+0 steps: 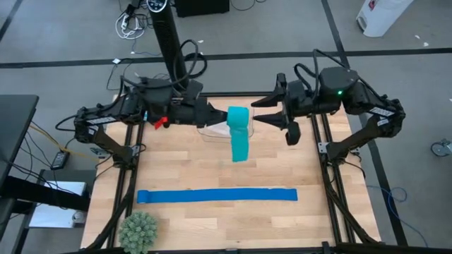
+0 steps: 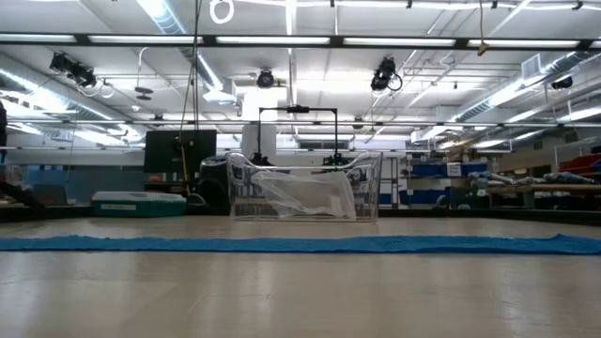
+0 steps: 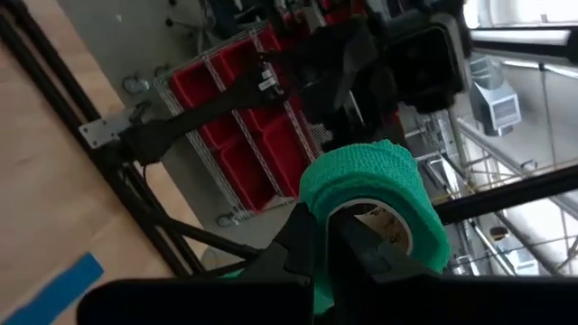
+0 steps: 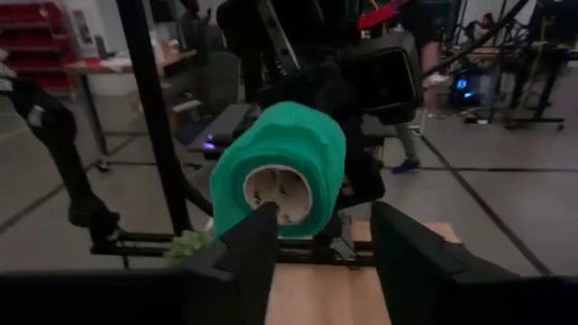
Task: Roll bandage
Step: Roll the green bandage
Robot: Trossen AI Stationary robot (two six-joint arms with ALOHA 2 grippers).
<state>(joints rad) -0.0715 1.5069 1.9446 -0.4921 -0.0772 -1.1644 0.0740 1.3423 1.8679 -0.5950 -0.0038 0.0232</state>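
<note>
The bandage is a teal roll (image 1: 240, 116) on a pale core, held high above the table's far half. A loose tail (image 1: 240, 147) hangs down from it. My left gripper (image 1: 220, 116) comes level from the table's left and is shut on the roll (image 3: 379, 185). My right gripper (image 1: 256, 118) stands open at the roll's other end (image 4: 280, 171). One of its fingers (image 4: 257, 239) is just in front of the core's mouth, the other (image 4: 406, 248) off to the side. The low view shows neither gripper nor the roll. My left gripper pinches the roll's wall at its left end (image 3: 318, 212), one finger inside the hollow core and one outside. The fingers lie level, coming from the table's left. The roll is lifted clear with its axis level and its tail hanging slack below. My right gripper may touch the roll's end with one finger (image 4: 262, 217); I cannot tell.
A royal-blue strip (image 1: 217, 195) lies flat across the table's near half, stretching left to right. A clear plastic bin (image 1: 212, 132) stands at the far middle under the grippers. A green spiky ball (image 1: 138, 231) sits at the near left corner.
</note>
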